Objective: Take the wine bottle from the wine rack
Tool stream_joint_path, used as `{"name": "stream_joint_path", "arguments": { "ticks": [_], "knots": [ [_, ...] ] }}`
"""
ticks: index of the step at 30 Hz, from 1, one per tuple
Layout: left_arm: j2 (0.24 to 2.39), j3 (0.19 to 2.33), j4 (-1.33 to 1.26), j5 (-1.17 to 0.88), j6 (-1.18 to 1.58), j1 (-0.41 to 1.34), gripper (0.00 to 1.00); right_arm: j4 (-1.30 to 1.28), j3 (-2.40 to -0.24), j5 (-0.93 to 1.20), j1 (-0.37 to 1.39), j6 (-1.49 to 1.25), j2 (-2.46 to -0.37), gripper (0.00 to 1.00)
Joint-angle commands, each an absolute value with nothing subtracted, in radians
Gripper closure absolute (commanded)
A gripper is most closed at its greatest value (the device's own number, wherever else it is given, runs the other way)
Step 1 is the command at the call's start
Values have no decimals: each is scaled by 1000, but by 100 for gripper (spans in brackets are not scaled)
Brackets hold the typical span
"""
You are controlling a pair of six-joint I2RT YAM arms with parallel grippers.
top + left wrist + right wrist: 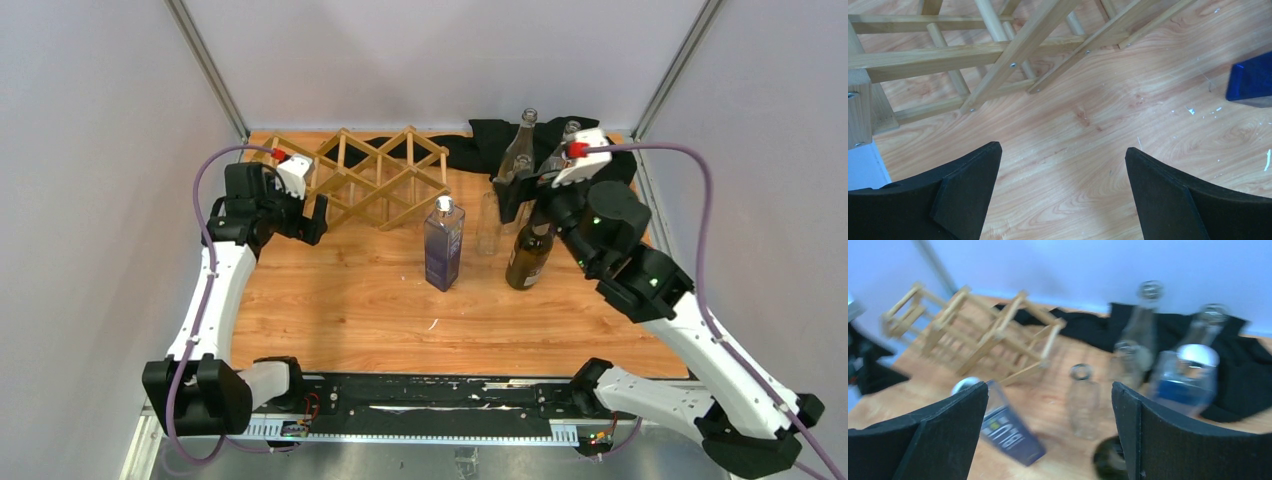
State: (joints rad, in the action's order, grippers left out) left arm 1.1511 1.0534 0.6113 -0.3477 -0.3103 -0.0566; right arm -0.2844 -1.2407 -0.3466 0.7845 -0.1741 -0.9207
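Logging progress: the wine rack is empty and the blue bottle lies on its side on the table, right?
No: the blue bottle stands upright on the table, as the top external view shows. The wine rack is indeed empty.

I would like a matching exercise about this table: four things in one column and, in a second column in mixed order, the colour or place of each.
Things:
1. wine rack
2. square bottle
3. dark bottle
4. cloth

Colour or place:
A. black, lying at the back right of the table
B. bluish purple, standing near the middle
C. light wood, at the back left
D. standing upright, right of the middle

Pairs: 1-C, 2-B, 3-D, 4-A
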Motion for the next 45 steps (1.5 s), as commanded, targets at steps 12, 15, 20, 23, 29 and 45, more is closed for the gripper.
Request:
{"name": "stream_joint_path", "arguments": {
  "ticks": [12,15,20,23,29,45],
  "knots": [
    [1178,890,333,-302,-314,-64,0,-432,-1025,-509,180,-364,-826,2],
    [1190,836,253,-294,-302,-64,0,-326,-885,-616,122,-371,-808,2],
    [1198,705,62,-306,-253,-66,0,-79,-640,-800,101,-325,-771,0],
    [1194,597,-138,-302,-186,-64,0,-41,-568,-837,70,-339,-826,0],
    [1227,491,-322,-305,-144,-63,0,111,-431,-786,-6,-414,-941,1],
    [1257,328,-709,-219,-89,-64,0,599,-277,-505,-35,-200,-1143,6]
  ]
}}
